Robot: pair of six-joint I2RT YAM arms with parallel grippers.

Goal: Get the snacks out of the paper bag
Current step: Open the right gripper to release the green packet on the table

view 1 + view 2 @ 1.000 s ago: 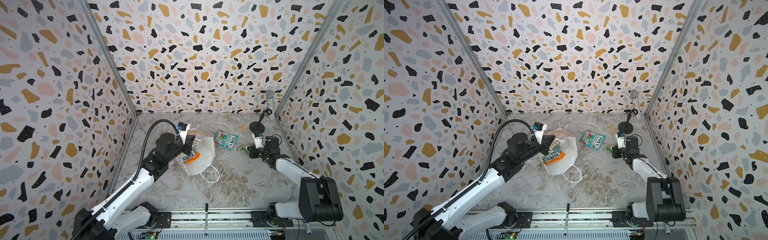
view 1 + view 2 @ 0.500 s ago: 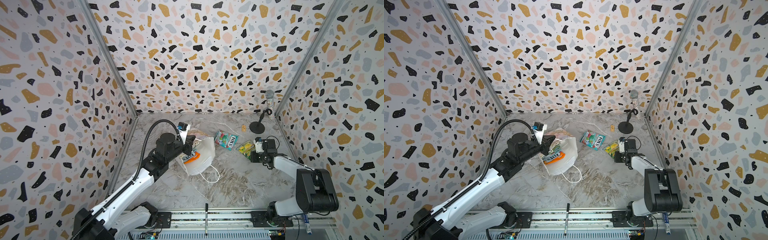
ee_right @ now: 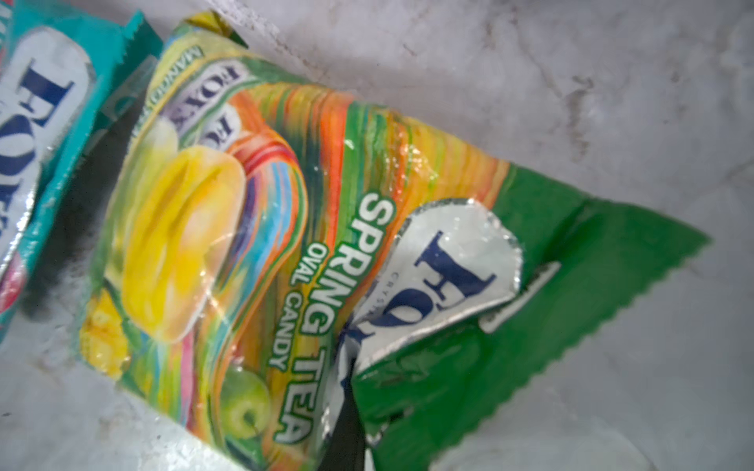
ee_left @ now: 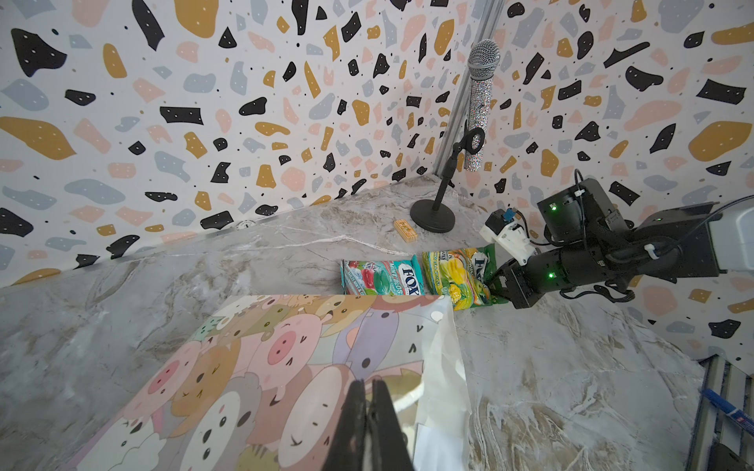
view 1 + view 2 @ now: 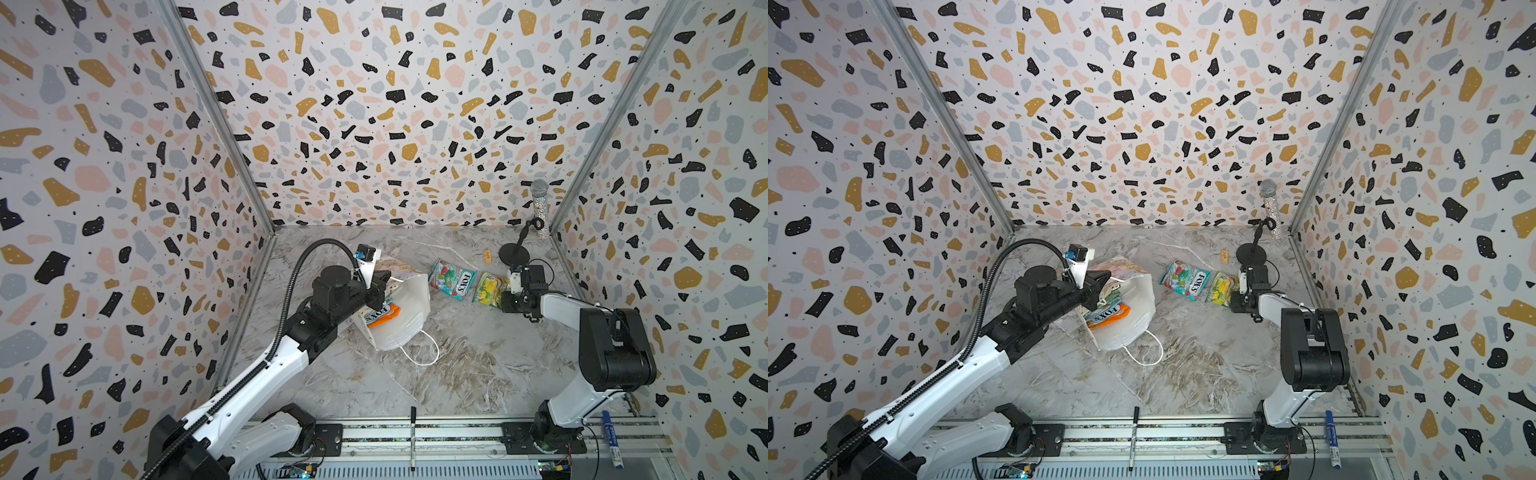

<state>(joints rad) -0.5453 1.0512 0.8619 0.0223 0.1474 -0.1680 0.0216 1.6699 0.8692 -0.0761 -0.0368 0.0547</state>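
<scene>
Green-yellow packet [image 5: 490, 289]: found it on the counter [image 5: 457, 374] beside the teal packet [image 5: 452, 279], right tool [image 5: 505, 296] unclear in grip, left tool [image 4: 368, 387] clamped on the paper bag [image 5: 409, 307]; next called for release, then the bag's orange packet [image 5: 380, 312].

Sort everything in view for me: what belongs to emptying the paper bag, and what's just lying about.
Belongs to the job:
- paper bag
- teal packet, out on the table
- green-yellow packet, out beside it
- orange packet, in the bag's mouth

Just lying about:
- microphone on its stand
- small tan block
- black pen at the front rail
- blue marker at the front rail
</scene>
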